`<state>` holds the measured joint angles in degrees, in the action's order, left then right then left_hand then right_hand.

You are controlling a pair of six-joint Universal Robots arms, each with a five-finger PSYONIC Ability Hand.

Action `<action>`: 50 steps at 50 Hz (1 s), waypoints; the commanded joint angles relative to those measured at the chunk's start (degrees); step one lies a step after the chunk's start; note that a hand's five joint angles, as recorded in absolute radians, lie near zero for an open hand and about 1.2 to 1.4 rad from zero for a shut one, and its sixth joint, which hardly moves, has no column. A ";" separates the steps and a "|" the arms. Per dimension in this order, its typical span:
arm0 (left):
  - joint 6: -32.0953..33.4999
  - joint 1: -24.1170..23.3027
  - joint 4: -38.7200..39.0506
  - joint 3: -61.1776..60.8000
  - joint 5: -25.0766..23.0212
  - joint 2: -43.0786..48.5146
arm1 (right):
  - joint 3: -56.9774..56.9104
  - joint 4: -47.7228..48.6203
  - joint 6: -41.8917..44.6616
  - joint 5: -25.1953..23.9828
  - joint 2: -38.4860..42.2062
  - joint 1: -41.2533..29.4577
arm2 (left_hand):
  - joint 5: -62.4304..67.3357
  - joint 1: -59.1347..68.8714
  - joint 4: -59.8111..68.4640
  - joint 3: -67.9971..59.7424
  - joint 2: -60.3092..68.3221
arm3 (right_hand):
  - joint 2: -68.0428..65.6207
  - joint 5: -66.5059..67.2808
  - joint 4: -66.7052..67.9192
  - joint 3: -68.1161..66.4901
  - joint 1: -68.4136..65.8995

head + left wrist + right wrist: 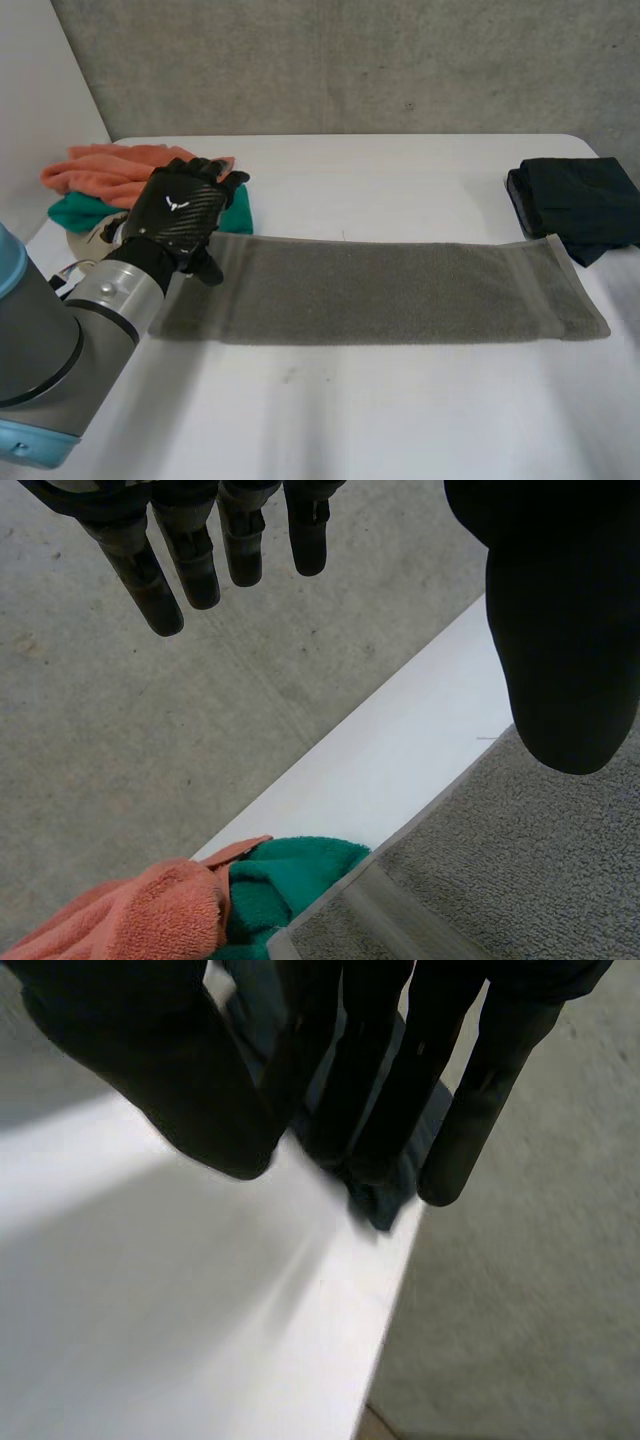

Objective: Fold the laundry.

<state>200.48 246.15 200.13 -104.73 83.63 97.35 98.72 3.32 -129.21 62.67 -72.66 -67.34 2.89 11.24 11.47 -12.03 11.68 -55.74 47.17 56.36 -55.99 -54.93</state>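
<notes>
Readable text: none. You will find no word, number or label on anything in view.

Single mark logged: a small white winged emblem [181, 204], printed on the back of the black, weave-patterned left hand [178, 228], which is near the left edge of the flat white table [400, 420]. The emblem sits about midway across the back of the hand, two wings spread from a centre point. It is a shape alone; you can read no letters in it.
</notes>
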 commanded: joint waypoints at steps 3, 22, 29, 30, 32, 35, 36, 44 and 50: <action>0.00 -0.06 0.00 -0.57 -0.05 -0.76 | 1.99 -1.29 -12.02 -4.47 -0.55 -8.59 | -2.68 -1.03 -1.26 1.82 -1.46 | 24.97 -26.40 -25.59 25.22 24.16; -0.09 0.12 0.18 -0.83 -0.13 -0.58 | 4.99 -0.33 -11.42 -5.98 5.16 -8.07 | -2.85 -1.20 -1.43 1.99 -1.63 | 11.68 -13.11 -12.29 11.92 10.87; -0.09 0.12 0.18 -0.83 -0.22 -0.41 | 4.64 1.43 -10.80 -5.89 7.53 -8.07 | -2.85 -1.20 -1.43 1.99 -1.63 | 10.00 -11.43 -10.62 10.25 9.19; -0.09 0.12 0.18 -0.83 -0.22 -0.32 | 4.55 1.78 -10.80 -5.89 7.97 -7.98 | -2.85 -1.20 -1.43 1.99 -1.63 | 6.00 -7.43 -6.62 6.24 5.19; 0.00 0.12 0.18 -0.83 -0.22 -0.32 | 4.37 2.13 -10.71 -5.80 8.50 -7.98 | -2.85 -1.20 -1.43 1.99 -1.63 | 2.45 -3.88 -3.06 2.69 1.63; -0.09 0.12 0.18 -0.83 -0.22 -0.32 | 4.02 2.48 -10.71 -5.72 9.12 -7.98 | -2.85 -1.20 -1.43 1.99 -1.63 | -24.24 22.81 23.63 -24.00 -25.06; -0.09 0.12 0.18 -0.83 -0.22 -0.32 | 3.85 2.48 -10.71 -5.63 9.12 -7.98 | -2.85 -1.20 -1.43 1.99 -1.63 | -24.26 22.83 23.64 -24.01 -25.07; 0.00 0.12 0.35 -0.74 -0.13 -0.49 | 2.97 2.05 -10.19 -5.10 7.63 -1.33 | -2.85 -1.20 -1.43 1.99 -1.63 | -24.26 22.83 23.64 -24.01 -25.07; 0.00 0.12 0.35 -0.92 -0.05 -1.37 | -0.19 0.29 -1.94 -3.52 2.71 4.67 | -2.89 -1.24 -1.47 2.03 -1.68 | -24.26 22.83 23.64 -24.01 -25.07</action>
<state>200.47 246.25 200.44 -105.52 83.49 96.72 101.11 5.15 -138.07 58.05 -65.81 -68.53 2.90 11.24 11.47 -12.03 11.68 -67.51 55.94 68.58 -67.85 -63.59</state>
